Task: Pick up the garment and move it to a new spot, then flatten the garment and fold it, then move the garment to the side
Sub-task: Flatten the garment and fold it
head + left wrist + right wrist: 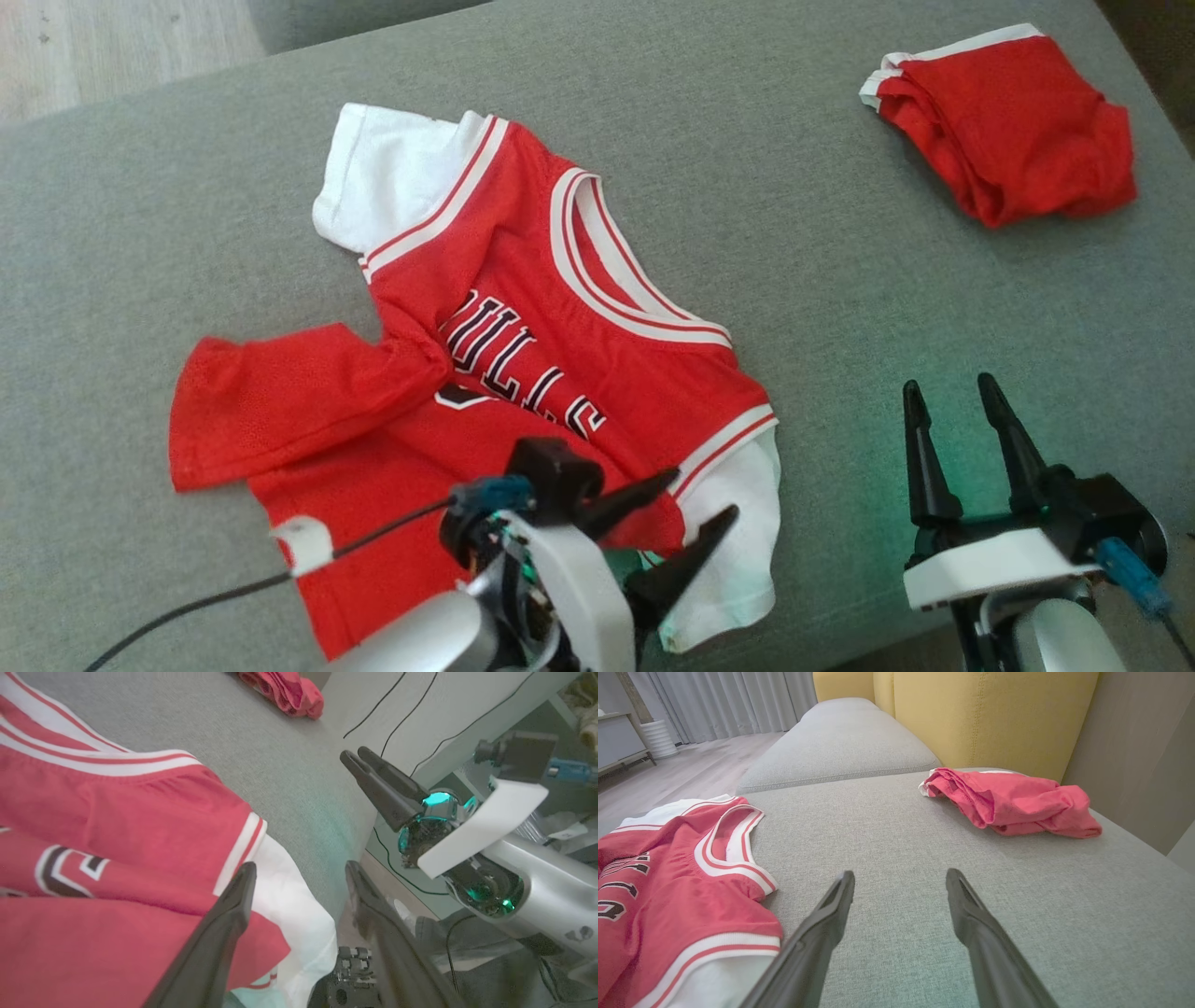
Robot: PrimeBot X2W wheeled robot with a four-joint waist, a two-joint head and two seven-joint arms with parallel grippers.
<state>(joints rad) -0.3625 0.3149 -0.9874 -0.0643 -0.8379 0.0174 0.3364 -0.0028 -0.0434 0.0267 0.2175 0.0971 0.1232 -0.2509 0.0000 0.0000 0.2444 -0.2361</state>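
Down at the near edge of the scene, the left gripper (pixel 705 495) has its two long dark fingers spread apart with nothing pinched between them. It sits over the white sleeve at the near side of the red mesh basketball jersey (pixel 560 355); whether a fingertip touches the cloth cannot be told. The jersey, with white-and-red trim and dark lettering, lies front up on the grey woven sofa cushion (pixel 840 308), one lower corner flopped over itself. To its right, the right gripper (pixel 948 385) stands apart from the jersey, its fingers also spread and empty above bare cushion. Farther off, near the cushion's far right corner, a crumpled red garment with white trim (pixel 1013 126) lies beside the yellow upholstered backrest (pixel 994 714).
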